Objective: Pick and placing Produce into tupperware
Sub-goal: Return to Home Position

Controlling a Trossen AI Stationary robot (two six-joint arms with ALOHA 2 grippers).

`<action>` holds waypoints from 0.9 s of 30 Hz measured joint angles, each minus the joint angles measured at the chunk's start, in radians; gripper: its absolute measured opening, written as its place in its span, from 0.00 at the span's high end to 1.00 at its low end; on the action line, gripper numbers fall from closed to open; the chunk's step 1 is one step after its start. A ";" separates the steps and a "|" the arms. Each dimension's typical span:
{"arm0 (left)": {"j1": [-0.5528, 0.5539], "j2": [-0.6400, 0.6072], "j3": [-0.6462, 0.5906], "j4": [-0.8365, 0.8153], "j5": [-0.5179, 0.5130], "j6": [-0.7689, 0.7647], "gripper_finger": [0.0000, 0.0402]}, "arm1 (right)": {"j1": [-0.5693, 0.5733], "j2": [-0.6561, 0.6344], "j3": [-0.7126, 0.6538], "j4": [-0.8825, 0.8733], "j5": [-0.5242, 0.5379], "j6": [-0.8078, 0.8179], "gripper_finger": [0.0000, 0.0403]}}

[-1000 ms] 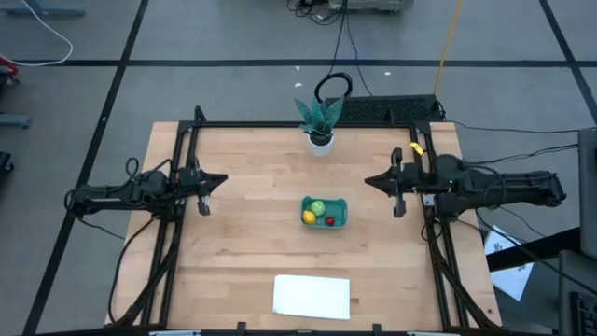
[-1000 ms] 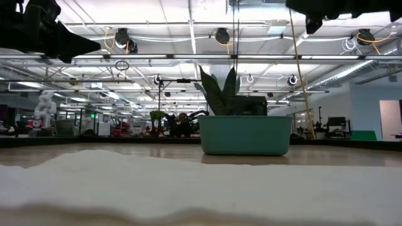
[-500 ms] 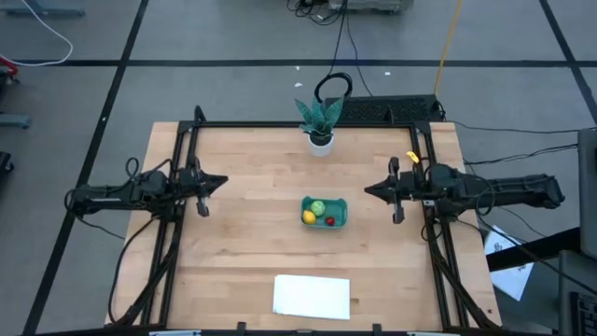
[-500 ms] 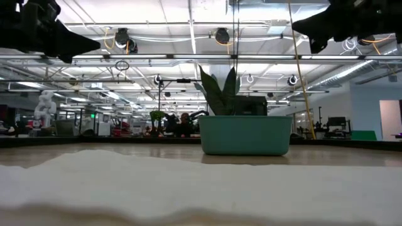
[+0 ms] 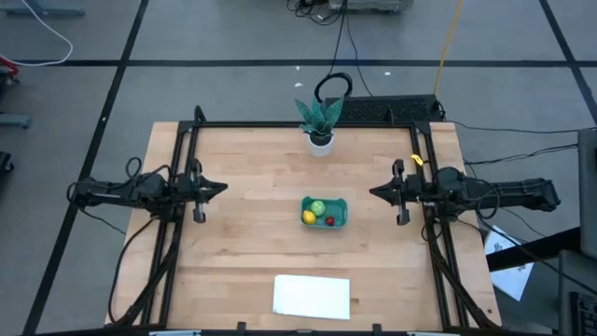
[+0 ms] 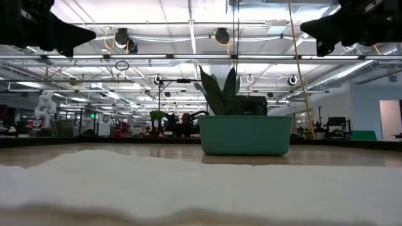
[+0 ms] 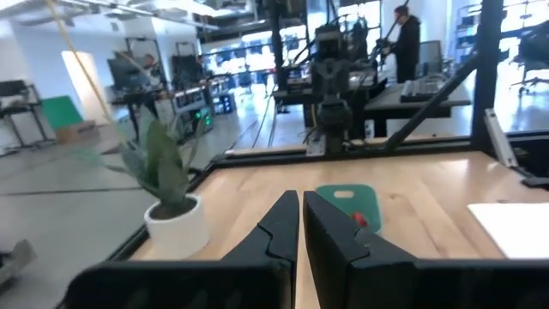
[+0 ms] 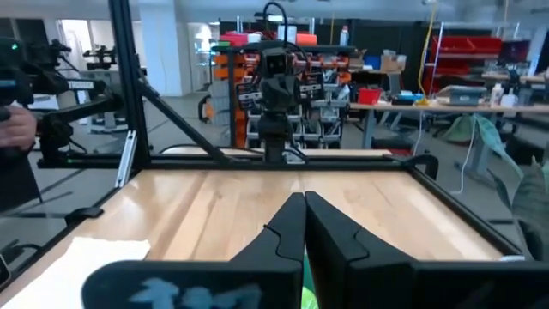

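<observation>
Listing from the grippers outward, we record the left gripper (image 5: 217, 188), fingers pressed together with nothing between them, raised over the left part of the table (image 5: 242, 261). The right gripper (image 5: 376, 193) is likewise closed and empty over the right part, facing the left one.

Between them, well apart from both, sits the tupperware (image 5: 343, 214). The high view alone shows us its full contents:
- the lemon piece (image 5: 309, 217)
- the round green piece (image 5: 318, 207)
- the red piece (image 5: 329, 221)

The low view gives us only the tub's outer wall (image 6: 245, 135), with both grippers high above it. The left wrist view catches the red piece (image 7: 358, 220) past its closed fingers (image 7: 283, 215).

Farther out we note the potted plant (image 5: 319, 117) at the far edge and the white sheet (image 5: 312, 296) at the near edge.
</observation>
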 joint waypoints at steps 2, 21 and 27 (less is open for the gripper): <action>-0.016 0.000 0.000 0.015 -0.025 0.013 0.94 | 0.011 -0.009 -0.005 0.003 0.000 -0.023 1.00; -0.037 0.000 0.000 0.010 -0.143 0.009 0.94 | 0.014 -0.108 -0.051 -0.019 0.002 -0.018 1.00; -0.037 0.000 0.000 0.005 -0.151 -0.030 0.94 | 0.028 -0.108 -0.060 -0.027 -0.027 0.035 1.00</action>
